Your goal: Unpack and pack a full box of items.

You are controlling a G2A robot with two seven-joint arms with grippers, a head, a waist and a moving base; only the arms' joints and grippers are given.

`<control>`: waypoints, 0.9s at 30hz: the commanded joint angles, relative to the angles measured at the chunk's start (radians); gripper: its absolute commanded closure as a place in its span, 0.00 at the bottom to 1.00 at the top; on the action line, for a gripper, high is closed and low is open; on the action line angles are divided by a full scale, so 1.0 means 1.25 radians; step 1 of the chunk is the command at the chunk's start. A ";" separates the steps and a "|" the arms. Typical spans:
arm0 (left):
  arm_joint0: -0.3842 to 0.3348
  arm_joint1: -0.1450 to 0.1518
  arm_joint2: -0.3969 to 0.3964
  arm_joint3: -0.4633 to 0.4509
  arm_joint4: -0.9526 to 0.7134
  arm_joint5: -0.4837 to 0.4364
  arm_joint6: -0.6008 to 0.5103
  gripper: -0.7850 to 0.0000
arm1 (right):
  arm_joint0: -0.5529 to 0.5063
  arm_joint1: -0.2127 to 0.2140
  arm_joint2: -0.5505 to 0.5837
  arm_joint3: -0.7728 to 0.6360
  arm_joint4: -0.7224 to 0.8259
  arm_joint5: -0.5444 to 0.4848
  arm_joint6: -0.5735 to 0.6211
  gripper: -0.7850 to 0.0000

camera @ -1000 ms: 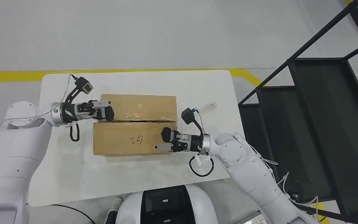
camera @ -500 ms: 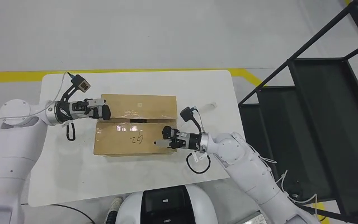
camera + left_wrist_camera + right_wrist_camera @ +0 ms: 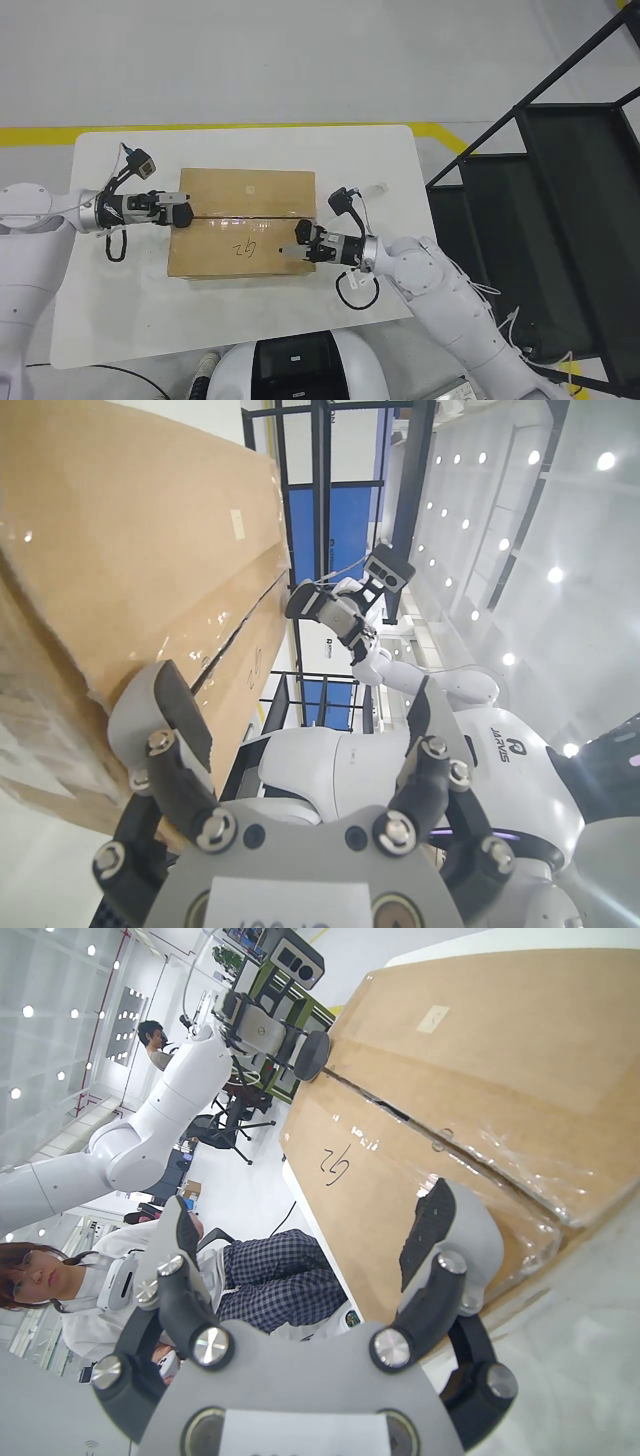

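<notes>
Left end effector (image 3: 300, 710) released, fingers spread. One pad (image 3: 172, 700) sits against the left end of the brown cardboard box (image 3: 245, 225), right at the centre seam; the other pad is in free air.

Right end effector (image 3: 305, 1233) also released, spread wide. One pad (image 3: 432, 1228) lies over the near flap at the box's right end; the other hangs off on the robot's side. Neither grips anything.

Box: both top flaps down, seam shut along its length. Wrinkled clear tape (image 3: 525, 1163) over the right end of the seam, handwritten mark (image 3: 243, 248) on the near flap, small pale label (image 3: 249, 187) on the far flap. It sits mid white tabletop (image 3: 110, 310), long side across the robot.

Small clear item (image 3: 372, 188) lies on the tabletop past the box's right end, beyond the right wrist. Too small to identify, possibly a tape scrap.

Further out: yellow floor line (image 3: 60, 135) behind the tabletop, black metal shelving rack to its right.
</notes>
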 commanded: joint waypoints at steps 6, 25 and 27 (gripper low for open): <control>-0.006 0.008 0.014 -0.006 -0.014 -0.003 0.003 0.00 | -0.062 0.013 0.056 -0.035 0.001 -0.028 -0.041 0.00; -0.006 0.008 0.015 -0.009 -0.023 -0.003 0.003 0.00 | -0.089 0.011 0.036 0.199 0.179 -0.117 -0.079 0.00; -0.006 0.008 0.015 -0.009 -0.023 -0.003 0.003 0.00 | -0.054 0.002 0.008 0.252 0.199 -0.135 -0.084 0.00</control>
